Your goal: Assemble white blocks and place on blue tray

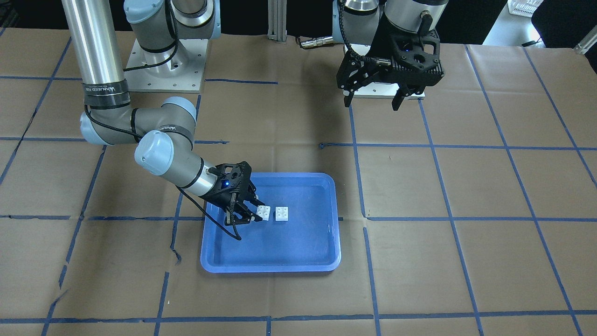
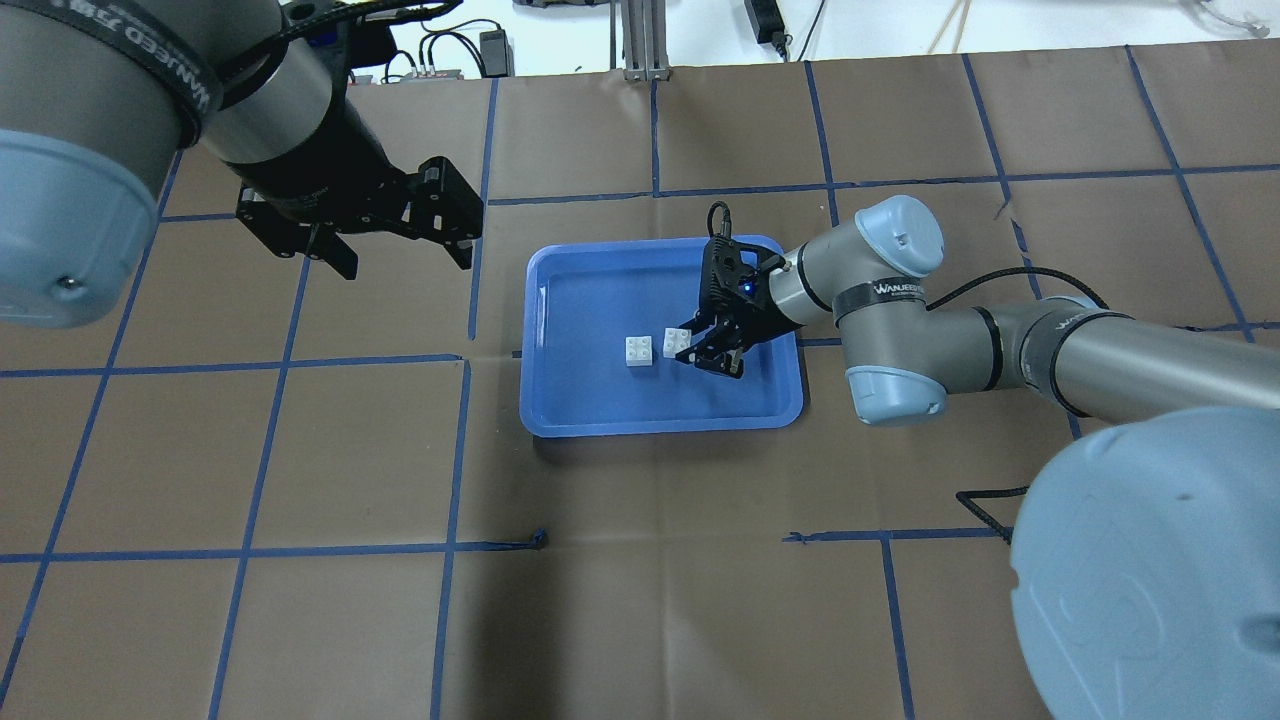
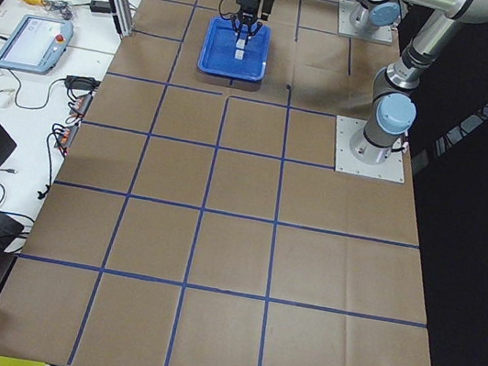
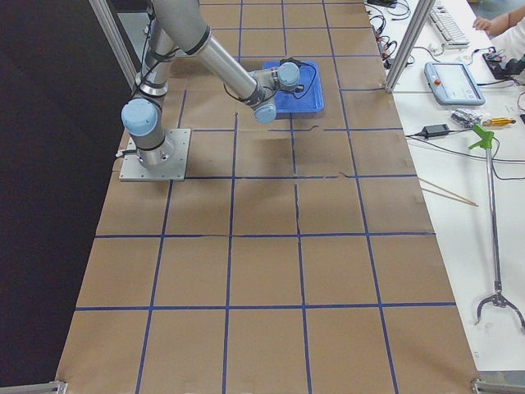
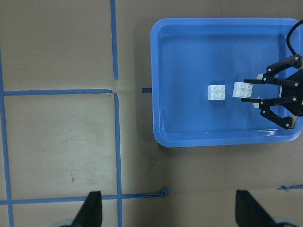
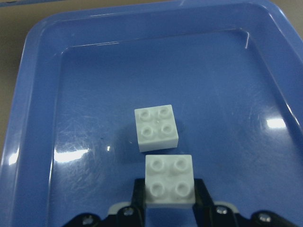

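The blue tray (image 1: 268, 269) lies mid-table, also in the overhead view (image 2: 660, 425). Two white blocks sit side by side inside it, studs up. My right gripper (image 1: 258, 211) reaches low into the tray and its jaws are shut on the sides of one white block (image 6: 169, 179), also in the overhead view (image 2: 677, 342). The other white block (image 6: 156, 127) lies free on the tray floor just beyond it (image 2: 640, 351), a small gap between the two. My left gripper (image 2: 405, 267) hangs open and empty above the table, away from the tray.
The table is covered in brown paper with a grid of blue tape lines (image 2: 470, 290). The two arm bases (image 1: 163, 65) stand at the robot's edge. Operators' tools and a tablet (image 3: 34, 43) lie on a side bench beyond the table.
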Tool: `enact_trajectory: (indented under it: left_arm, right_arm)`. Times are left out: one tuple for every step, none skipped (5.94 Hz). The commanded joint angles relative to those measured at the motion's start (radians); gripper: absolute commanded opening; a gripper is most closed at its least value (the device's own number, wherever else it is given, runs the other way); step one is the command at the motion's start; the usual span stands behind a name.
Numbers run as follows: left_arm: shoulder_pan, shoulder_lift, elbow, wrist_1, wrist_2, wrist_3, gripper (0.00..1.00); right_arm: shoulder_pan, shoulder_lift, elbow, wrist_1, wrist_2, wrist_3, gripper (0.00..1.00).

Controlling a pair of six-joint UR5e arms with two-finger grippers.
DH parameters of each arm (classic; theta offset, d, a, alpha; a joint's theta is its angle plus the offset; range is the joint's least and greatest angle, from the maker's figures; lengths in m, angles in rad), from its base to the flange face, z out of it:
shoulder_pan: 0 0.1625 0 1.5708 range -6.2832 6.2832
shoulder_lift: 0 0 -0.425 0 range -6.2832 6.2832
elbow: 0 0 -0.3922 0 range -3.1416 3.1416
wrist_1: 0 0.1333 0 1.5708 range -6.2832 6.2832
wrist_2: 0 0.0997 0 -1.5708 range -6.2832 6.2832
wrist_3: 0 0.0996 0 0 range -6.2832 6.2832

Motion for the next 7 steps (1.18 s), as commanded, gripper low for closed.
enact_trajectory:
  left_arm:
    - [0.001,0.001,0.0,0.001,-0.001,-0.004,0.99]
    - [0.001,0.004,-0.002,0.0,0.0,-0.004,0.99]
    - [0.001,0.006,-0.002,-0.004,0.016,-0.004,0.99]
    - [-0.001,0.006,-0.002,-0.013,0.107,0.017,0.99]
    - [0.001,0.006,-0.004,-0.011,0.096,0.019,0.99]
    - [0.001,0.006,-0.002,-0.011,0.096,0.019,0.99]
    - [0.001,0.006,-0.002,-0.013,0.096,0.019,0.99]
  right_arm:
    - [0.005,0.023,0.001,-0.038,0.002,0.004,0.33]
    - [0.005,0.021,0.001,-0.038,0.002,0.012,0.33]
    - [0.007,0.021,0.001,-0.038,0.002,0.012,0.33]
    - [0.007,0.021,0.001,-0.038,0.002,0.012,0.33]
    - [0.02,0.023,0.001,-0.038,0.002,0.012,0.33]
    - [0.022,0.023,0.001,-0.038,0.002,0.012,0.33]
    - [0.022,0.021,0.001,-0.038,0.002,0.012,0.33]
